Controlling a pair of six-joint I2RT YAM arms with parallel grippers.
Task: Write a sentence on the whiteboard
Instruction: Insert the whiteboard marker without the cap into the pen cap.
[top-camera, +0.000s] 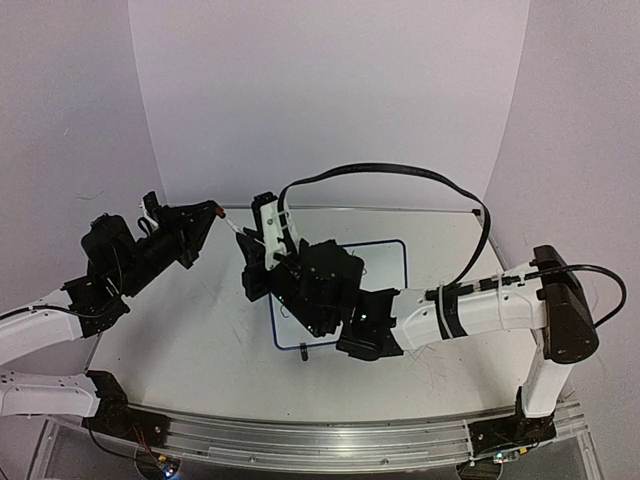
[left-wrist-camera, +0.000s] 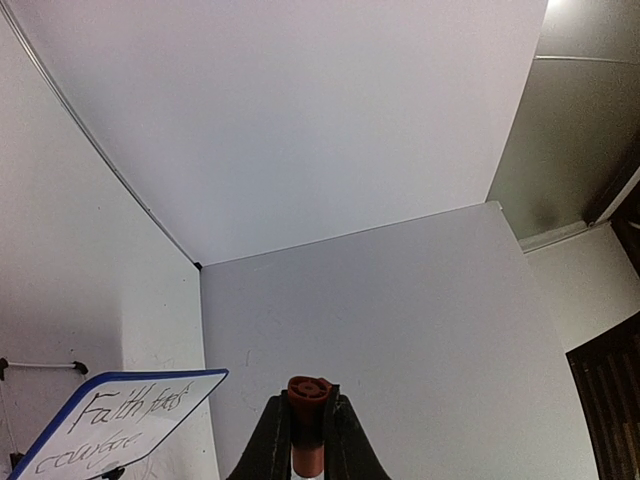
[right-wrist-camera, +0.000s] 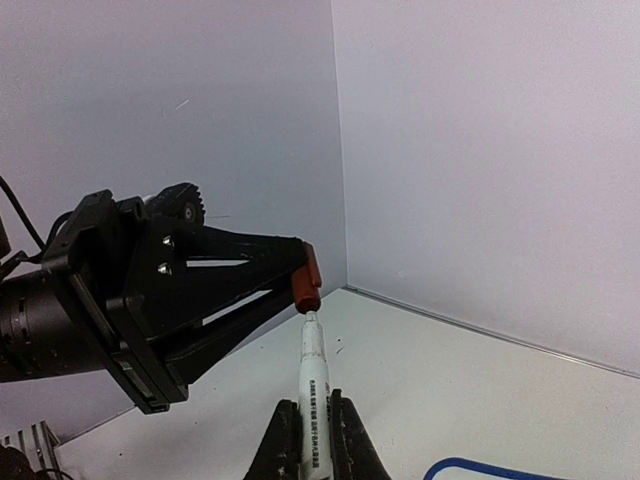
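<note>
The left arm comes in from the left side of the tabletop (top-camera: 180, 340) with its claw raised off the surface. The left gripper (left-wrist-camera: 308, 405) is clamped on a reddish-brown marker cap (right-wrist-camera: 307, 285), one finger on each side of it. In the left wrist view the cap's closed end faces the camera. In the right wrist view the cap points down from the fingertips towards the marker.

Just right of it, the right gripper (right-wrist-camera: 312, 432) is closed around the barrel of a white marker (right-wrist-camera: 311, 375) with black print along its side. The marker points up and away from the fingers. Its tip sits right at the open mouth of the cap, the two lined up end to end. I cannot tell whether the tip has entered the cap. This meeting point hangs above the table, left of centre in the top view.

The right arm reaches across from its base at the right edge, and a black cable (top-camera: 400, 172) arches over it.

The whiteboard (top-camera: 390, 262) stands on the tabletop right of centre, beneath the right arm, which hides much of it from above. Its blue rim and one black foot show. In the left wrist view the sentence (left-wrist-camera: 115, 428) is readable on it in two lines of thin dark handwriting, "Faith fuels" above "courage".
</note>
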